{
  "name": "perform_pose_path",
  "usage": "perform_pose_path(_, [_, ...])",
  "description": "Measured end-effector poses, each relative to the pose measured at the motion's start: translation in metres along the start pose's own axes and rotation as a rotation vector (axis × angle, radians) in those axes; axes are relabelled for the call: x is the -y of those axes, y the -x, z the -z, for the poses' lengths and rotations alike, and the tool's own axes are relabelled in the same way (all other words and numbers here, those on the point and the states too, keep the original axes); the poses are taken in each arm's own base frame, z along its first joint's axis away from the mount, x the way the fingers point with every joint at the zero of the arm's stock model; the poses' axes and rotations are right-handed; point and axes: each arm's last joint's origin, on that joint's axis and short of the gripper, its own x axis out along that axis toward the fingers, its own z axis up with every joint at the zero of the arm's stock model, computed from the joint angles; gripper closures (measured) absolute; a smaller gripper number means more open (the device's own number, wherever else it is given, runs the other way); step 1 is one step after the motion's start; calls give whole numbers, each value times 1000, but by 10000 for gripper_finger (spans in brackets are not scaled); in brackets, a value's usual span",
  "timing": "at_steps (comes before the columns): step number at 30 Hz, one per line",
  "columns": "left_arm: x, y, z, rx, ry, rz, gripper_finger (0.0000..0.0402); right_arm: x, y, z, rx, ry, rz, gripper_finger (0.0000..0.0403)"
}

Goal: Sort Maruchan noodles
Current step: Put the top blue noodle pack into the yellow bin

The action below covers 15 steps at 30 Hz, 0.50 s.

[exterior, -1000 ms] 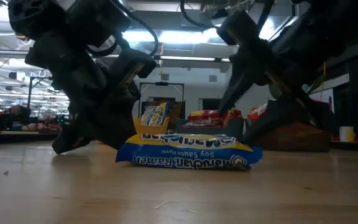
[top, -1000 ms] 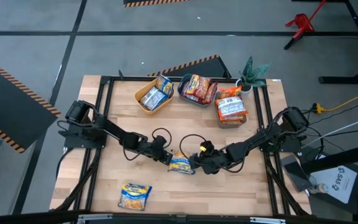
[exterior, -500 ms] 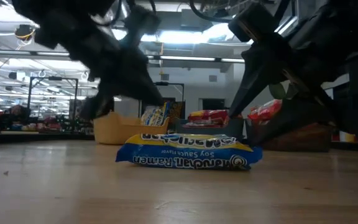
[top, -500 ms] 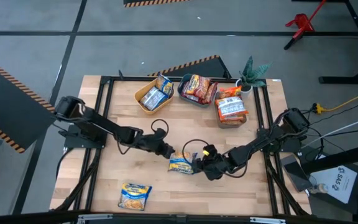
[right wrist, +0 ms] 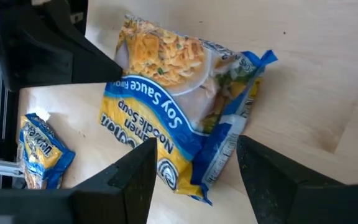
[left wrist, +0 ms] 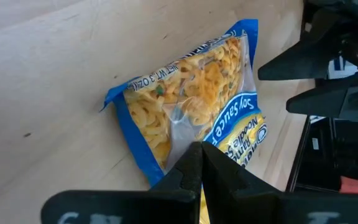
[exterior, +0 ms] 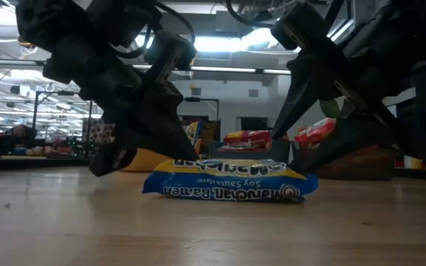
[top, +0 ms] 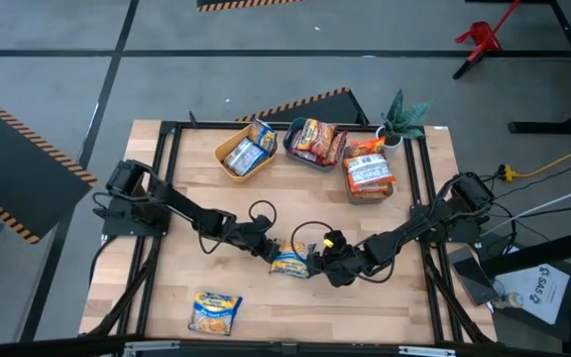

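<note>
Blue-and-yellow soy sauce packet (top: 290, 264) was seen flat on the bench's bare wood, near the middle toward the front edge. Left gripper (top: 272, 251) was pressed against one end of it, fingers drawn together. Right gripper (top: 315, 264) was set at the other end, fingers (right wrist: 272, 174) spread apart astride the wrapper's edge. A second yellow packet (top: 214, 310) was spotted near the front left corner.
</note>
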Motion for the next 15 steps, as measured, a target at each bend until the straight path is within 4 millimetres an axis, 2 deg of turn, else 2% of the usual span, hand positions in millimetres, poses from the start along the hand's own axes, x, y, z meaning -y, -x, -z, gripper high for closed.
perform_pose_path(15, [-7,-1,3,-35,-16,-64,401,0,0,0,3,-3,0,196])
